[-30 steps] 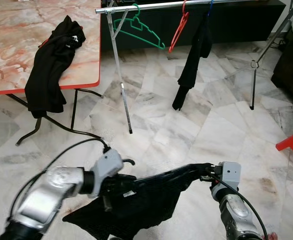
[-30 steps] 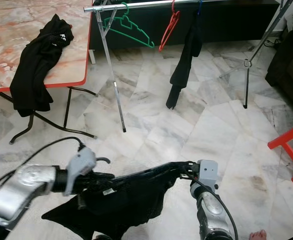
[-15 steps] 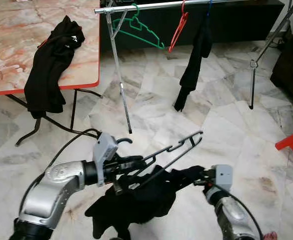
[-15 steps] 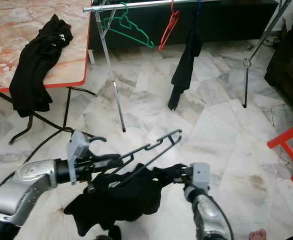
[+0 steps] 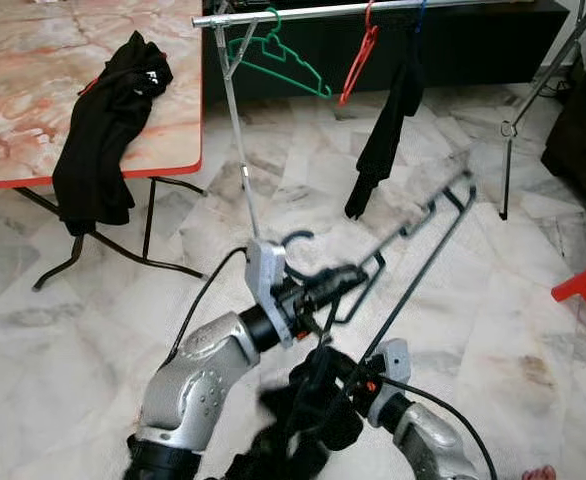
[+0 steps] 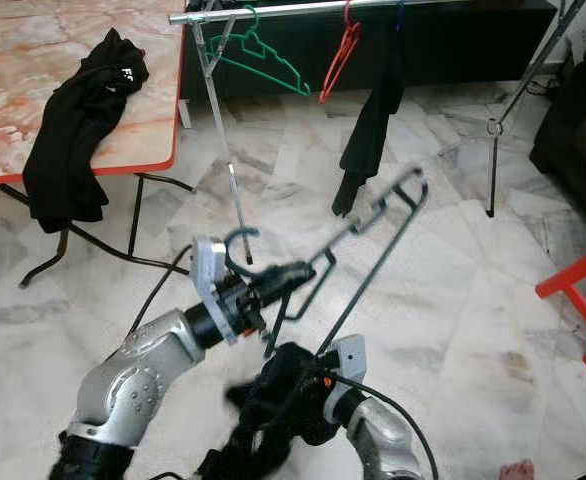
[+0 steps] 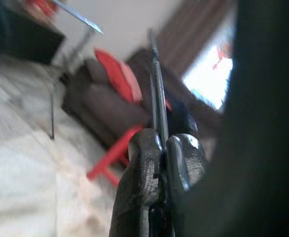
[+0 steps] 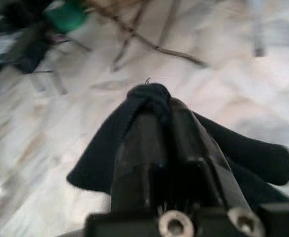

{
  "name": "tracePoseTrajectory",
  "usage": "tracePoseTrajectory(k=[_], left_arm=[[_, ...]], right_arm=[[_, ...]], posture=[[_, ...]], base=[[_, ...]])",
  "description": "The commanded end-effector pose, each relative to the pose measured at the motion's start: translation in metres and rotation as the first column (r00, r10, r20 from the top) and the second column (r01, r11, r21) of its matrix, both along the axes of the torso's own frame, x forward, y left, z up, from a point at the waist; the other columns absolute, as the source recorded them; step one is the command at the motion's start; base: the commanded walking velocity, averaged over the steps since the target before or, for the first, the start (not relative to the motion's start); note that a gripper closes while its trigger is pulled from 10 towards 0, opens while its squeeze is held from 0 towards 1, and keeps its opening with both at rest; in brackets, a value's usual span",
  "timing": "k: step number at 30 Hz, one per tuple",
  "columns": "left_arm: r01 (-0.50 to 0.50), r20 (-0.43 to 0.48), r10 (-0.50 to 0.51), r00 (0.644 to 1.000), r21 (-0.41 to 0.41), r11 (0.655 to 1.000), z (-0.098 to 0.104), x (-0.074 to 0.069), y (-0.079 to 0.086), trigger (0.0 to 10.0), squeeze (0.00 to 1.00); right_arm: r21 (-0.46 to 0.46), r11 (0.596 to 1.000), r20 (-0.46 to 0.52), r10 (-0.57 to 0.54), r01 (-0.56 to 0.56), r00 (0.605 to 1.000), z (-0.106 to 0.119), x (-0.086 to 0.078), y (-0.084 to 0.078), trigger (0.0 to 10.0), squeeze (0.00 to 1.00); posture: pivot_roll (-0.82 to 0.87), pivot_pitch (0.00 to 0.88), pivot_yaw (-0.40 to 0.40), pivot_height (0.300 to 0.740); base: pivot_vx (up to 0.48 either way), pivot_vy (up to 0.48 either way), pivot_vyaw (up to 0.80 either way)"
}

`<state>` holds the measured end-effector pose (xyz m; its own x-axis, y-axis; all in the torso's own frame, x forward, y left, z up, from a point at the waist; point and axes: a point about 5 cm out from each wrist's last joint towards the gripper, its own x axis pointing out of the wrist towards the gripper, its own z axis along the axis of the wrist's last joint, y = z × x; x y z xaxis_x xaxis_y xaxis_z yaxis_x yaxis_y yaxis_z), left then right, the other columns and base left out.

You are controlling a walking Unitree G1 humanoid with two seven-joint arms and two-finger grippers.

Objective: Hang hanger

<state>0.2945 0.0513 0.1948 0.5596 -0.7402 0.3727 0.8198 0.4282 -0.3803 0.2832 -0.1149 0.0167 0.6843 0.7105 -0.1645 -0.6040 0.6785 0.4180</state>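
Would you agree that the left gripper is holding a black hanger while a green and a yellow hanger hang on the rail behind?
Not quite: the second hanger on the rail is red, not yellow, as the left eye view shows. The left gripper does hold the black hanger, and the green hanger hangs there too.

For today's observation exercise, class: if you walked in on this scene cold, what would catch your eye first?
First, the black hanger raised in mid-air at the centre, pinched by the left pincer, with a bunched black garment hanging below, clamped by the right pincer. Behind them, a metal rail carries a green hanger, a red hanger and dark clothing. At the left, another black garment droops over a red-edged table.
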Motion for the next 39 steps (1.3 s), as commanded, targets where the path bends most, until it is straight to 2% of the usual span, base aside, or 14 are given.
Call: tracePoseTrajectory(k=[1, 5, 8, 13, 14, 17, 18, 21, 24, 27, 31, 36, 37, 39], left_arm=[[-0.035, 0.001, 0.035, 0.999, -0.037, 0.999, 0.006, 0.003, -0.005, 0.0, 0.0], [-0.276, 0.008, 0.276, 0.961, -0.045, 0.96, 0.017, 0.021, 0.005, 0.0, 0.0], [-0.429, 0.131, 0.415, 0.901, 0.118, 0.895, 0.017, 0.03, 0.02, 10.0, 0.0], [-0.451, 0.282, 0.366, 0.887, 0.353, 0.82, 0.007, 0.034, 0.045, 10.0, 0.0], [-0.37, 0.388, 0.146, 0.91, 0.599, 0.711, -0.012, 0.026, 0.053, 10.0, 0.0], [-0.391, 0.429, 0.069, 0.901, 0.73, 0.561, -0.027, 0.025, 0.067, 10.0, 0.0], [-0.451, 0.455, 0.114, 0.883, 0.756, 0.474, -0.035, 0.03, 0.08, 10.0, 0.0], [-0.51, 0.429, 0.276, 0.86, 0.741, 0.437, -0.042, 0.037, 0.098, 10.0, 0.0], [-0.555, 0.323, 0.528, 0.785, 0.745, 0.369, -0.071, 0.037, 0.132, 10.0, 0.0], [-0.459, 0.172, 0.7, 0.693, 0.854, 0.246, -0.134, 0.009, 0.177, 10.0, 0.0], [-0.345, 0.069, 0.729, 0.681, 0.908, 0.237, -0.173, -0.024, 0.196, 10.0, 0.0], [-0.158, -0.134, 0.842, 0.523, 0.955, 0.251, -0.236, -0.098, 0.217, 10.0, 0.0], [-0.158, -0.134, 0.842, 0.523, 0.955, 0.251, -0.236, -0.098, 0.217, 10.0, 0.0], [-0.081, -0.198, 0.877, 0.437, 0.963, 0.257, -0.256, -0.125, 0.217, 10.0, 0.0]], right_arm=[[0.023, 0.998, 0.007, 0.059, -0.059, 0.998, 0.001, -0.003, 0.008, 0.0, 0.0], [0.01, 0.998, 0.0, 0.055, -0.055, 0.998, -0.002, -0.006, 0.005, 0.0, 0.0], [-0.033, 0.999, 0.002, 0.007, -0.007, 1.0, -0.005, -0.006, 0.0, 0.0, 0.0], [-0.106, 0.987, 0.013, -0.123, 0.124, 0.992, -0.006, -0.002, -0.013, 0.0, 0.0], [-0.139, 0.953, 0.042, -0.267, 0.271, 0.963, -0.003, 0.006, -0.027, 0.0, 0.0], [-0.119, 0.923, 0.049, -0.364, 0.367, 0.93, 0.002, 0.012, -0.039, 0.0, 0.0], [-0.125, 0.9, 0.056, -0.414, 0.418, 0.909, 0.004, 0.014, -0.046, 0.0, 0.0], [-0.139, 0.88, 0.068, -0.449, 0.454, 0.891, 0.005, 0.016, -0.052, 0.0, 0.0], [-0.165, 0.823, 0.089, -0.536, 0.543, 0.84, 0.006, 0.017, -0.061, 0.0, 0.0], [-0.118, 0.72, 0.11, -0.675, 0.684, 0.729, 0.014, 0.018, -0.078, 0.0, 0.0], [-0.075, 0.633, 0.162, -0.755, 0.771, 0.636, 0.027, 0.02, -0.088, 0.0, 0.0], [0.041, 0.492, 0.331, -0.828, 0.869, 0.453, 0.073, 0.022, -0.107, 0.0, 0.0], [0.041, 0.492, 0.331, -0.828, 0.869, 0.453, 0.073, 0.022, -0.107, 0.0, 0.0], [0.086, 0.478, 0.358, -0.834, 0.874, 0.42, 0.091, 0.024, -0.102, 0.0, 0.0]], posture=[[0.07, 0.224, -0.01, 0.74], [0.06, 0.226, -0.01, 0.74], [0.07, 0.227, -0.009, 0.74], [0.07, 0.228, -0.008, 0.74], [0.07, 0.231, -0.008, 0.74], [0.07, 0.231, -0.008, 0.74], [0.08, 0.232, -0.004, 0.74], [0.08, 0.23, -0.005, 0.74], [0.07, 0.229, -0.009, 0.74], [0.08, 0.229, -0.005, 0.74], [0.08, 0.228, 0.0, 0.74], [0.07, 0.204, 0.005, 0.74], [0.07, 0.204, 0.005, 0.74], [0.08, 0.17, -0.004, 0.74]], base=[[0.0, 0.0, 0.0], [0.0, 0.0, 0.0], [0.0, 0.0, 0.0], [0.0, 0.0, 0.0], [0.0, 0.0, 0.0], [0.0, 0.0, 0.0], [0.0, 0.0, 0.0], [0.0, 0.0, 0.0], [0.0, 0.0, 0.0], [0.0, 0.0, 0.0], [0.0, 0.0, 0.0], [0.0, 0.0, 0.0], [0.0, 0.0, 0.0], [0.0, 0.0, 0.0]])
